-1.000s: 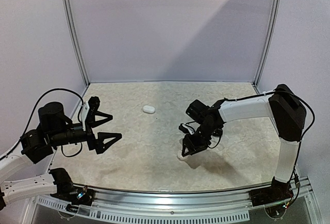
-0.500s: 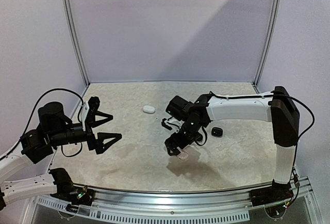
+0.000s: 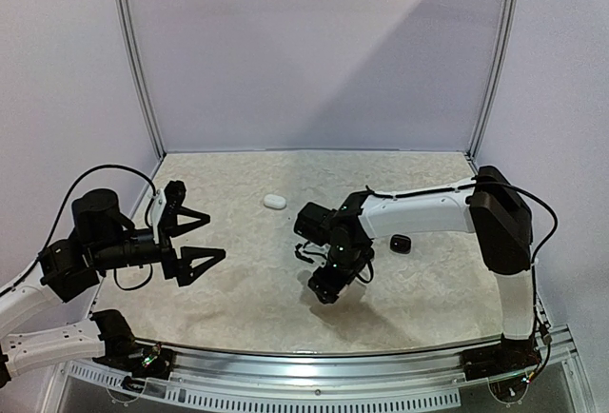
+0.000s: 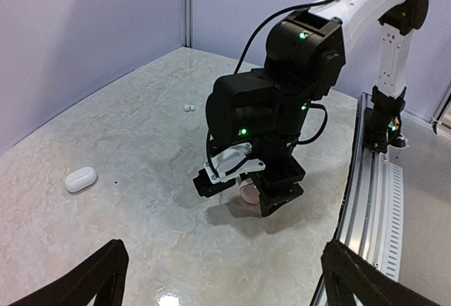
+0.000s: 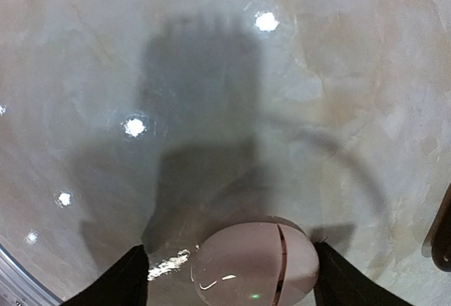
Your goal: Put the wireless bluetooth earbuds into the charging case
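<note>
Lying on the pale marbled table (image 3: 238, 304), two tiny white rounded earbuds (image 4: 187, 108) sat close together in the upper left-centre of the left wrist view, behind the right arm and apart from every case.

At the centre of that same view, a white oval charging case (image 5: 255, 264) with a thin seam across its shell was between the black fingers (image 5: 123, 281) of the right gripper (image 4: 246, 194). In the right wrist view this case filled the bottom centre. A strip of table showed between it and the finger at the left of the frame, while the finger at the right seemed to meet its edge. The fingers therefore stood apart and did not clamp it. Whether the case rested on the table, I could not tell.

A second white pebble-shaped case (image 3: 275, 201) lay in the upper centre of the overhead view, well apart. A small black case (image 3: 400, 243) lay right of centre, beside the right arm.

The left gripper (image 3: 215, 234) was at the left of the overhead view, its fingers spread wide with nothing between them.
</note>
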You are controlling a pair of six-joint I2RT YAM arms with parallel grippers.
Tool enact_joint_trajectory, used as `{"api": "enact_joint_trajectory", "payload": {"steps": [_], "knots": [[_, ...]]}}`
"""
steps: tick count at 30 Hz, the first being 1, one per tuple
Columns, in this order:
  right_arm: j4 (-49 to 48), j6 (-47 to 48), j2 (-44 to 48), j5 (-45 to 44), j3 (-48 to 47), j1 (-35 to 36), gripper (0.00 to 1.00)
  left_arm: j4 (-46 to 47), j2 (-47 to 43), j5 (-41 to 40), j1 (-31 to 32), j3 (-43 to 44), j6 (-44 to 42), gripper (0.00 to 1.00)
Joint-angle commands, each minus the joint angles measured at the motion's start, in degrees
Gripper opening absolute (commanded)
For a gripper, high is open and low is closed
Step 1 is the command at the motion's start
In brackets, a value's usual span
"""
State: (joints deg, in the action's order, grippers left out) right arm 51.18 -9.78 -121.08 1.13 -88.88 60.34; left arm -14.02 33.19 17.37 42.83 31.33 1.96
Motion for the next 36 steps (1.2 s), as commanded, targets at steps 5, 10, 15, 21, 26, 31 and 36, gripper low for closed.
{"api": "enact_joint_trajectory", "payload": {"steps": [5, 10, 15, 21, 26, 31, 36], "knots": [[1.88, 0.51, -1.35, -0.81, -1.56, 0.17, 0.54, 0.51, 0.52, 0.13, -0.82, -0.49, -0.47, 0.97], [1.61, 0.72, -1.14, -0.82, -1.56, 0.15, 0.35, 0.16, 1.29, -0.34, -0.89, -0.08, -0.96, 0.96], [1.29, 0.86, -0.53, -0.86, -1.69, 0.17, 0.51, 0.21, 3.27, -0.66, -0.90, 1.30, -3.08, 0.95], [0.66, 2.04, 1.55, -1.75, -2.78, 0.22, 0.99, -6.87, 10.24, -1.06, -1.55, 6.59, -12.47, 0.99], [2.01, 4.51, 4.49, -4.88, -7.36, -0.01, 0.99, -16.45, 24.42, 0.99, -5.41, 15.44, -27.25, 0.99], [1.10, 6.77, 9.39, -8.70, -10.55, -2.94, 0.99, -29.07, 44.45, 2.40, -11.22, 31.83, -44.25, 0.99], [-7.88, 5.92, 17.90, -11.03, -3.46, -10.43, 0.99, -42.75, 68.14, 2.10, -14.14, 57.30, -54.62, 0.99]]}}
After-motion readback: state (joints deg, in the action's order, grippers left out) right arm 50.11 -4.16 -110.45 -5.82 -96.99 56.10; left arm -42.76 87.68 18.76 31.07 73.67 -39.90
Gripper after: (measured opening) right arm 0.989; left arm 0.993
